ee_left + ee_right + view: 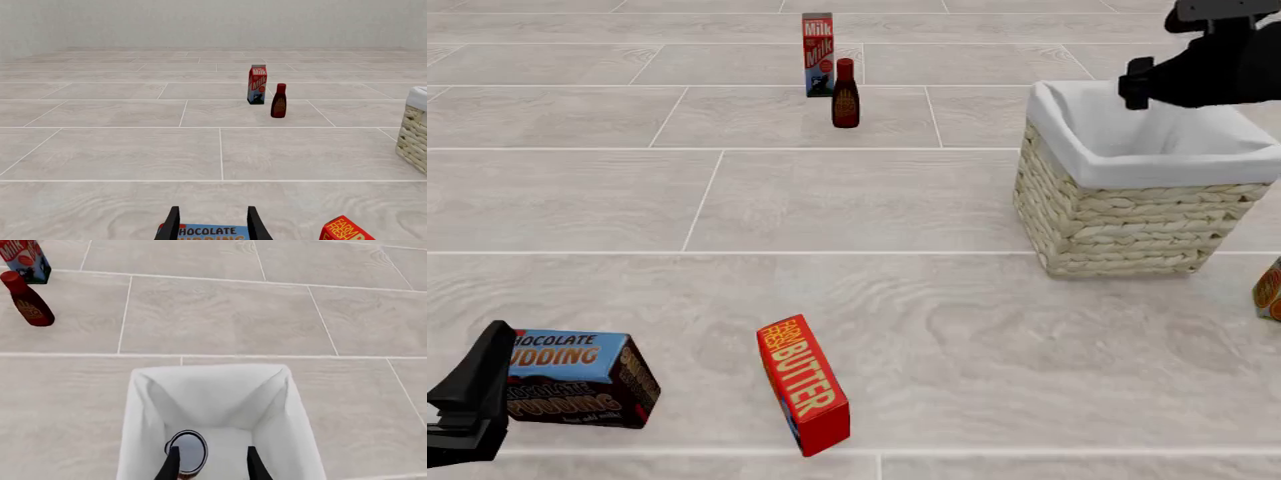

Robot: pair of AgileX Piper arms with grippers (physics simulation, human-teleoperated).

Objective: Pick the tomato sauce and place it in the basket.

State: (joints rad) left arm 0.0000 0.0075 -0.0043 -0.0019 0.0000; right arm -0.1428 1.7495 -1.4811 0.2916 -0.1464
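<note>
Wicker and white cloth: the basket (pixel 1114 225) sits at the right side of the floor, and the tomato sauce (pixel 187 452) is already down inside it, on the lining floor toward one wall, seen end-on in the right wrist view. The right gripper (pixel 213 465) hangs over the opening with its fingers spread wider than the can and gripping nothing; the can lies nearer one finger than the other. The placing looks done, so the step in hand is getting clear. The lift is best taken straight up until the fingers are above the cloth rim, and only then swung away, since the lining walls close in on all sides. Open floor lies at 9 o'clock of the basket. The bottle (pixel 845 93) and milk carton (pixel 817 40) stand well apart at 10 o'clock, the butter box (pixel 805 385) at 8. The left gripper (pixel 213 225) is parked wide open and empty over the chocolate pudding box (pixel 574 378).
</note>
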